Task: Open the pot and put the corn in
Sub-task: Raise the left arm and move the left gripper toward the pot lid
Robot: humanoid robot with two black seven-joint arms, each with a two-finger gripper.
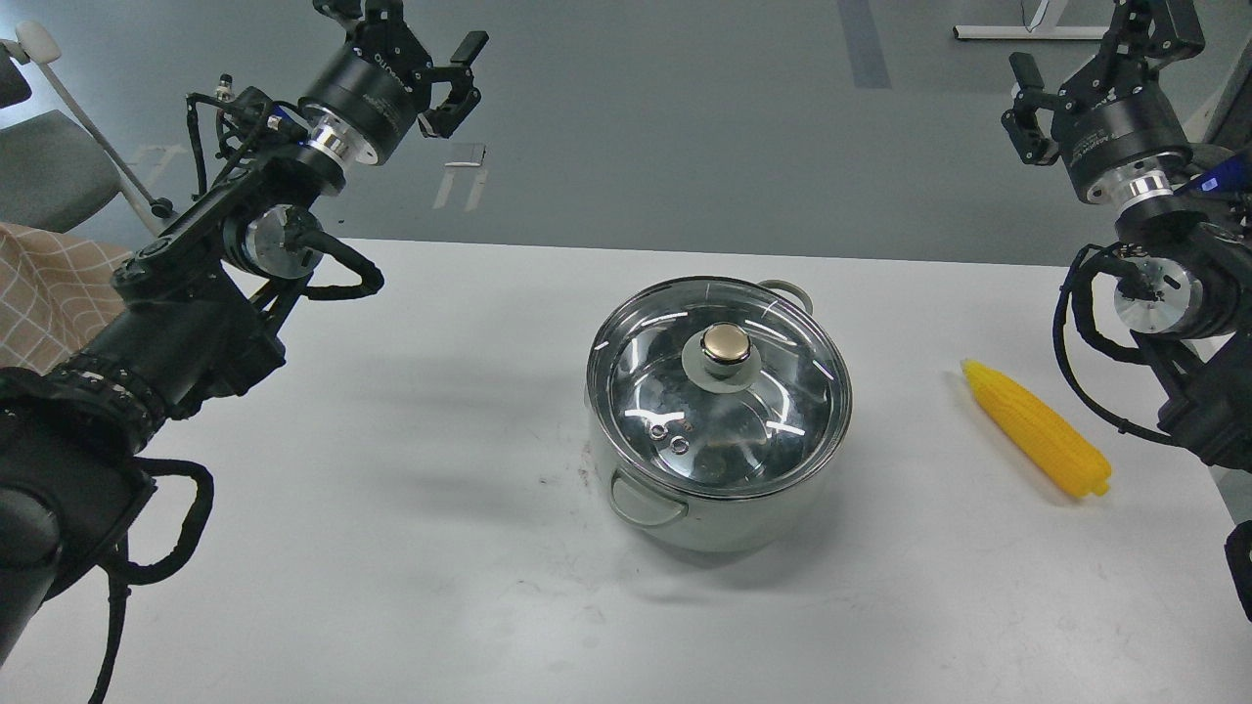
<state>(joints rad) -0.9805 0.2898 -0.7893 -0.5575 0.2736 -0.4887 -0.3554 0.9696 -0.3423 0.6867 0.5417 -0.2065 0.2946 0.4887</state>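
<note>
The pot (726, 520) stands at the middle of the white table (391, 508), with one loop handle toward me and one at the back. Its glass lid (782, 391) with gold knob (727, 342) sits closed on it. The yellow corn (1037, 428) lies on the table to the pot's right, pointed end away from me. My left gripper (406, 34) is open and empty, raised high beyond the table's far left edge. My right gripper (1095, 44) is open and empty, raised high at the far right, above and behind the corn.
A grey chair (49, 166) and a checked beige cloth (49, 293) are off the table's left side. The grey floor lies beyond the table's far edge. The table's right edge runs close to the corn.
</note>
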